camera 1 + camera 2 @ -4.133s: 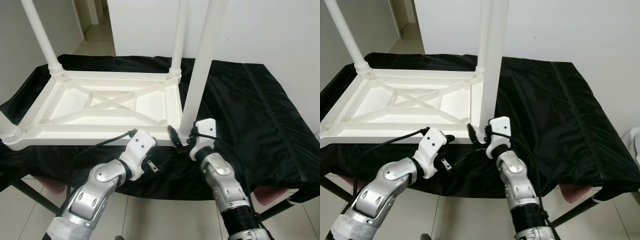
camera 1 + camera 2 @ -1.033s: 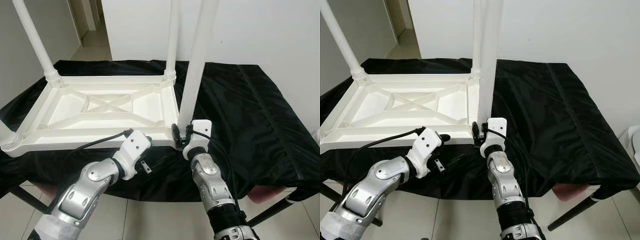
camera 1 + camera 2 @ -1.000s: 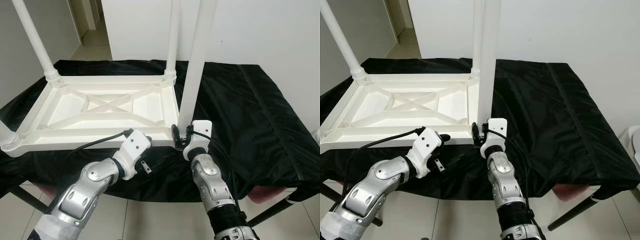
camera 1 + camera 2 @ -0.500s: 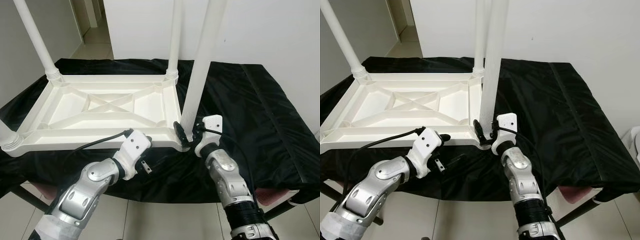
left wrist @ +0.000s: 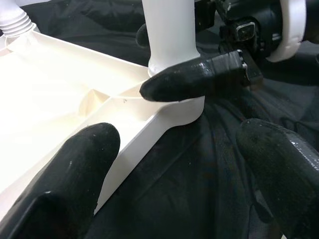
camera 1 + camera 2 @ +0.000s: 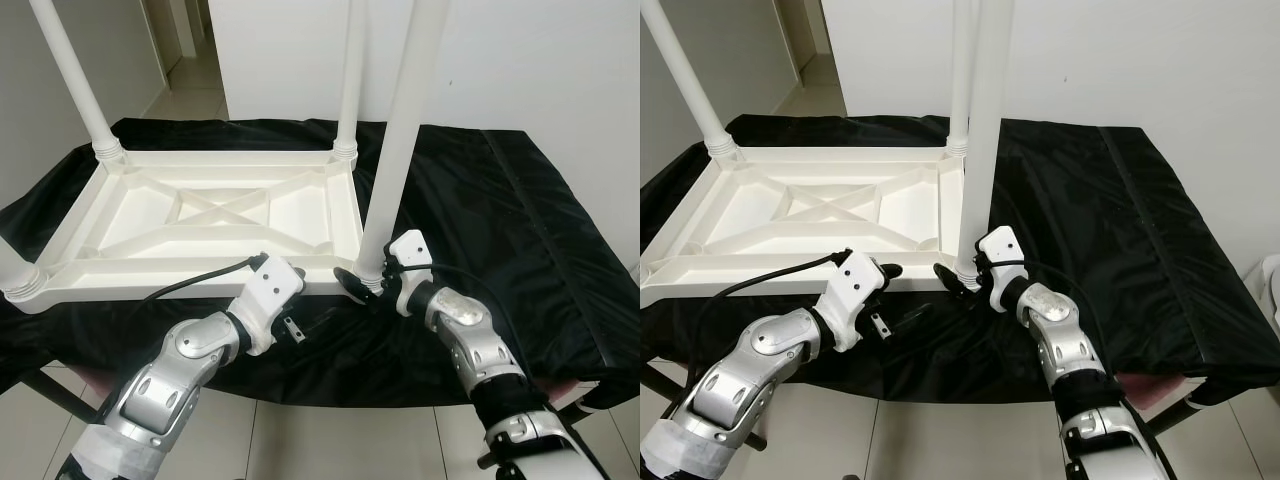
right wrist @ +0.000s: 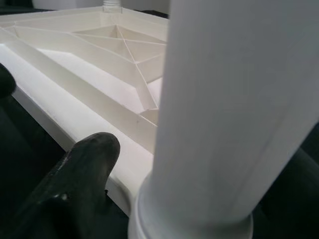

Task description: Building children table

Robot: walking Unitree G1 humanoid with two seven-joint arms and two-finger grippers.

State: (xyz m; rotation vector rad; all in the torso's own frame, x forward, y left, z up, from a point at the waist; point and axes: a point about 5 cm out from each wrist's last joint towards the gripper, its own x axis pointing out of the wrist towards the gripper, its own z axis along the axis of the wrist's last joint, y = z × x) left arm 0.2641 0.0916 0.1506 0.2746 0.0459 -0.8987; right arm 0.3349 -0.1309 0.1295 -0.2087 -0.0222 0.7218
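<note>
A white plastic children's table (image 6: 150,268) lies upside down on a black-covered work table. Three legs stand up from its corners: back left (image 6: 75,80), back right (image 6: 350,70) and near right (image 6: 400,130). At the near left corner I see only a ribbed leg base (image 6: 15,275) at the frame edge. My right gripper (image 6: 362,282) is open around the near right leg just above its socket, with one black finger (image 5: 199,79) across the leg's front. My left gripper (image 5: 177,134) is open, its fingers spread in front of the table's near rim, just left of that corner.
The black cloth (image 6: 500,220) has bare room to the right of the white table and hangs over the front edge. A white wall stands close behind. A corridor (image 6: 185,40) opens at the back left. Tiled floor (image 6: 320,450) lies below my arms.
My right forearm has swung out to the right while its gripper stays at the leg's base. The leg stands slightly more upright. My left gripper has edged slightly away from that corner.
</note>
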